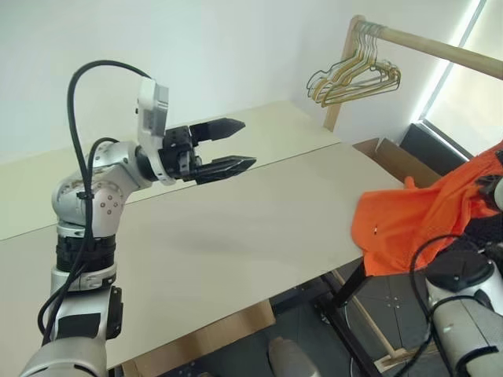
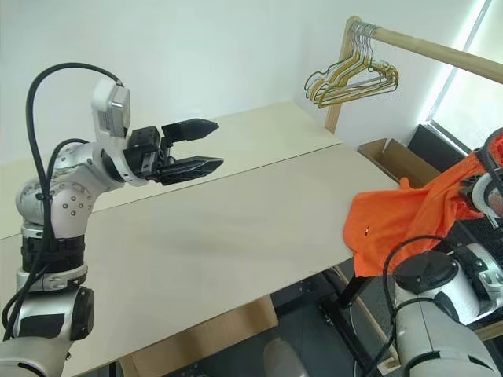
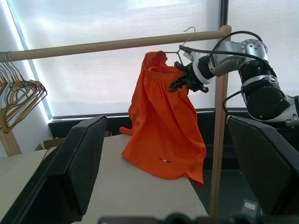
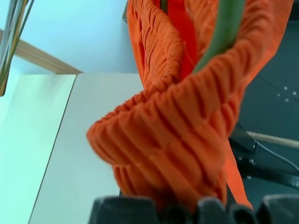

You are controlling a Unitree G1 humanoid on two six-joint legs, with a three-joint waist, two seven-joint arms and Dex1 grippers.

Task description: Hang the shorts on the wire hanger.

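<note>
right gripper [image 3: 184, 80]: clenched on shorts' waistband together w/ hanger wire; held up just below the rail, off the table's right edge.
shorts [image 1: 409, 220]: orange, bunched at the gathered waistband in right gripper; rest hangs down, lower hem draped over table's near-right corner, touching the top. Part of cloth hangs past the right edge.
hanger [image 3: 187, 37]: thin wire, hook [image 3: 188, 31] rises just above the rail beside the upright post; can't tell if it rests on the rail. Green wire [image 4: 223, 32] runs through waistband in right wrist view. Body mostly hidden by cloth.
left gripper [image 1: 236, 145]: released, fingers spread wide, nothing between them; hovers above table's left-middle, pointing right toward shorts, well apart from them.
table [image 1: 236, 236]: pale top, seam running left to right across the middle. Wide bare stretch between left gripper and shorts. Near edge bare.
box [image 1: 385, 153]: open cardboard, on floor just past far-right edge of table.
rail [image 3: 117, 44]: wooden bar on wooden post [image 3: 217, 140], off table's right side.
spare hangers [image 1: 354, 78]: gold and dark bunch at rail's far end, above table's far-right corner, well apart from the shorts.
</note>
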